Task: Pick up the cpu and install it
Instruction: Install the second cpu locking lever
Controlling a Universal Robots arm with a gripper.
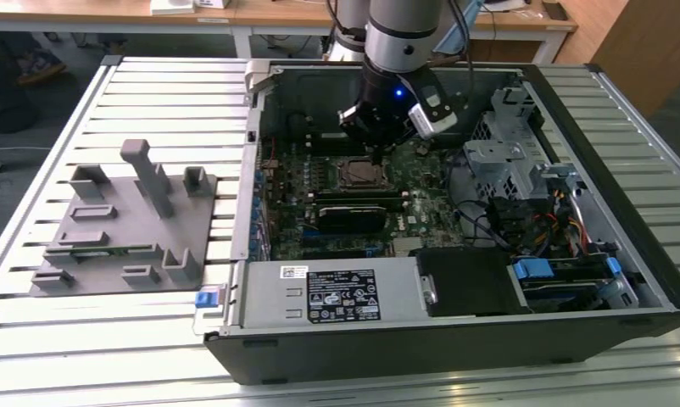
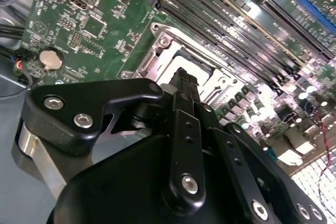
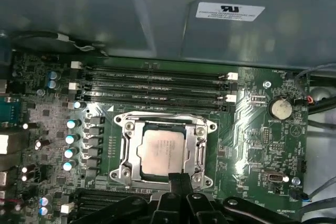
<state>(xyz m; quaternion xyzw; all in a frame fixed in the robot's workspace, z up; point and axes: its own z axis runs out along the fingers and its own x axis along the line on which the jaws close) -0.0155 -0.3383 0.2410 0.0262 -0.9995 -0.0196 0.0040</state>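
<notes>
The cpu is a small flat square chip with a silvery-grey metal top. It lies level and seated inside the socket frame on the green motherboard, its near edge partly hidden.

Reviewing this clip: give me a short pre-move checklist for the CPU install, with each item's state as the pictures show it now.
1. The cpu lies inside the socket frame, first wrist view: ok.
2. The cpu sits flat and square within the frame opening: ok as far as visible; its near edge is hidden by the hand.
3. Hand holds nothing: fingers look closed together, nothing visible between them: ok.
4. Fingertips clear of the cpu: cannot tell; they overlap its edge in both wrist views.
5. Hand is above the socket inside the computer case, exterior view: ok.
6. Socket bracket latched: cannot tell.
</notes>
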